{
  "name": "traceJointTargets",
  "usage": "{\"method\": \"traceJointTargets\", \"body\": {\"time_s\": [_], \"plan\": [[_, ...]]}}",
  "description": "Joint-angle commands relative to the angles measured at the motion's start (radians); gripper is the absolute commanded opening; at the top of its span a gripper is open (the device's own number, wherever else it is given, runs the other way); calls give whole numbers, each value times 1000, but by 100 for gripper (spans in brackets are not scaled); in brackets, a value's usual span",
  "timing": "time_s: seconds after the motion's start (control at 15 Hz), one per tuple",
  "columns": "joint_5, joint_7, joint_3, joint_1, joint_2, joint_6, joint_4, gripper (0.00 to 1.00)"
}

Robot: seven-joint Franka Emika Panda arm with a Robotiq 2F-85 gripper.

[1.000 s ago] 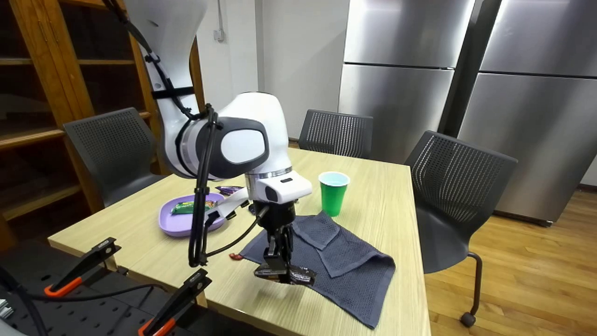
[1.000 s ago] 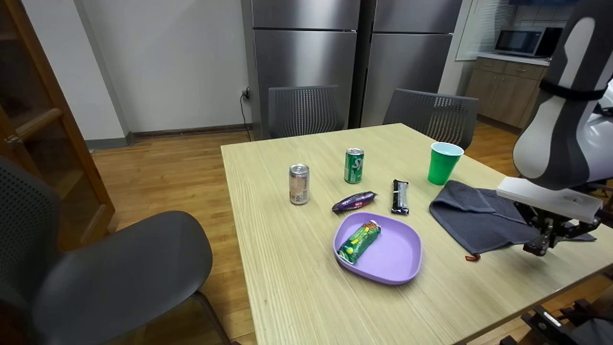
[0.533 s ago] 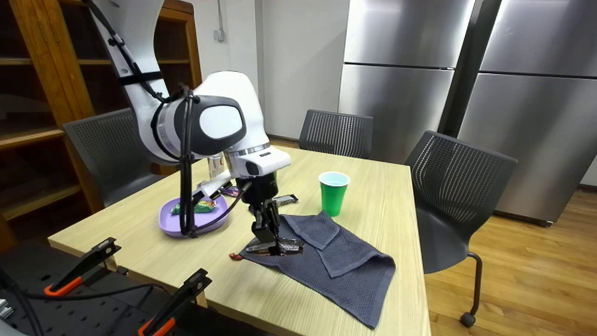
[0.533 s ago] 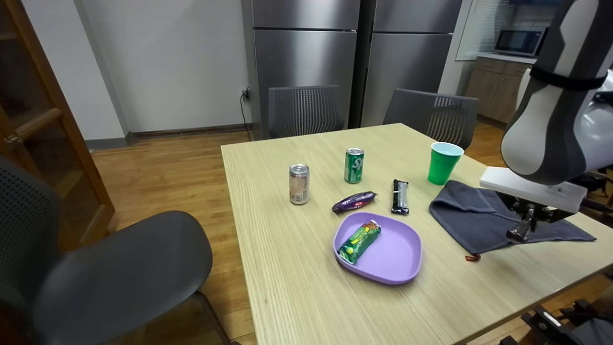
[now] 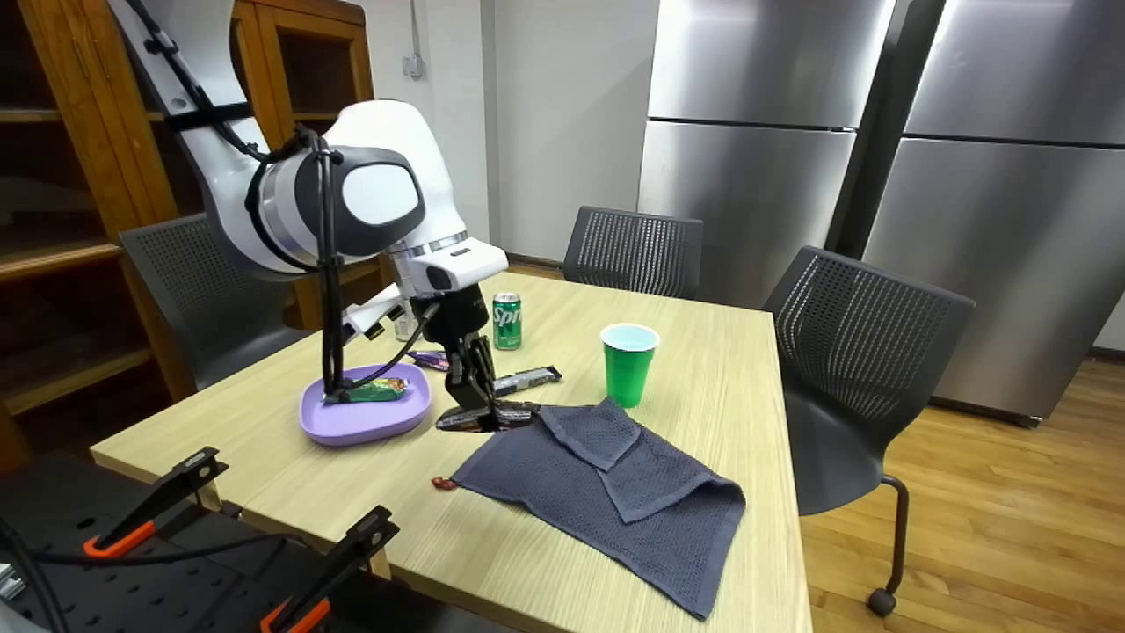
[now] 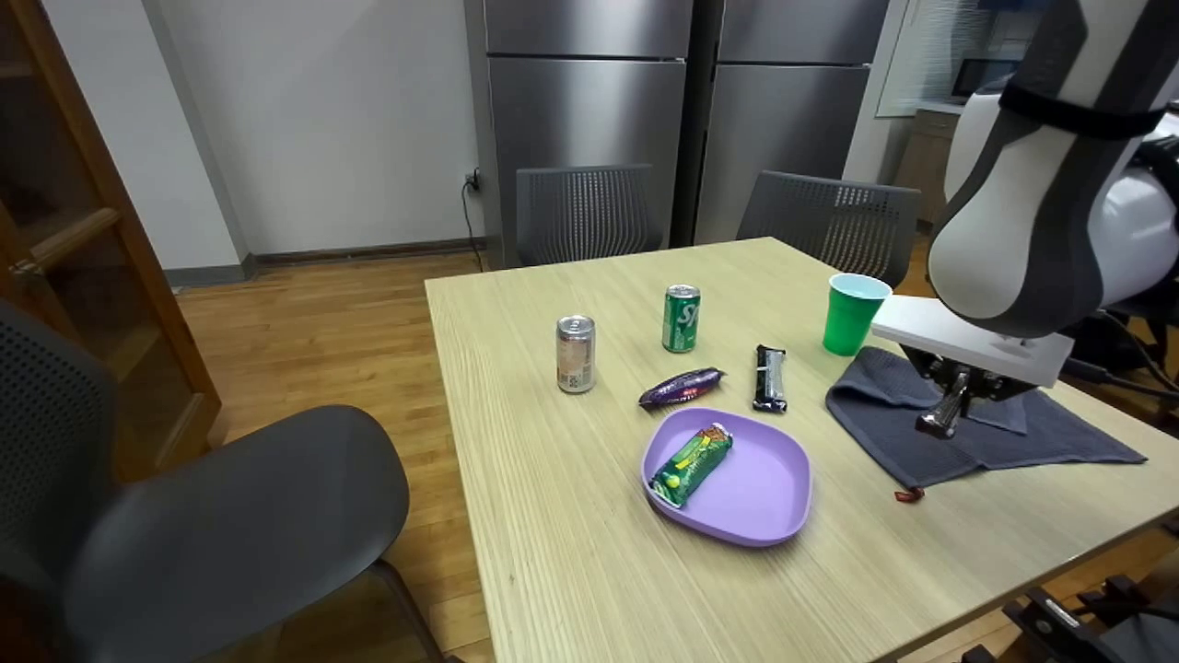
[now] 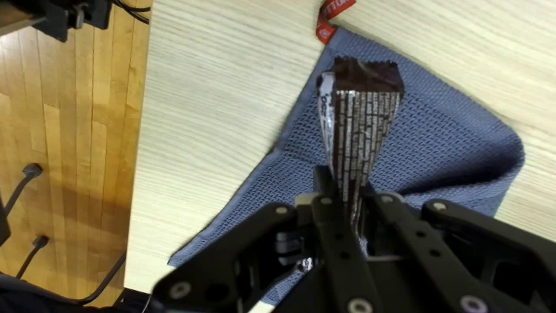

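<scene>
My gripper (image 7: 346, 187) is shut on a dark brown wrapped bar (image 7: 367, 117), pinched round its middle. In the wrist view the bar's far end sticks out past the fingertips; most of its near end is hidden by the fingers. In both exterior views the gripper (image 5: 489, 409) (image 6: 953, 405) holds the bar (image 5: 459, 419) (image 6: 937, 425) above the table, over or beside a dark blue-grey cloth (image 5: 633, 527) (image 6: 1059, 437). The cloth (image 7: 425, 130) lies partly folded below the bar in the wrist view, with a red tag (image 7: 323, 30) at one corner.
A purple tray (image 6: 755, 488) holds a green wrapped bar (image 6: 691, 465). Near it lie a black-silver bar (image 6: 770, 379) and a purple packet (image 6: 682, 388). A Sprite can (image 6: 681, 319), a pale can (image 6: 576, 354) and a green cup (image 6: 852, 318) stand upright. Clamps (image 5: 158, 505) grip the table edge.
My gripper has moved with the bar across the cloth, away from the front table edge and toward the tray side, and seems higher. The other objects have stayed in place.
</scene>
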Motion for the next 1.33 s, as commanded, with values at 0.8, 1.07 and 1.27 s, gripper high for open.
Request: {"method": "traceJointTargets", "body": {"time_s": [0.8, 1.07, 1.27], "plan": [[-13, 129, 9, 302, -86, -93, 42, 3], [-25, 177, 50, 329, -69, -134, 89, 3], [-44, 237, 77, 346, -64, -169, 120, 3]]}}
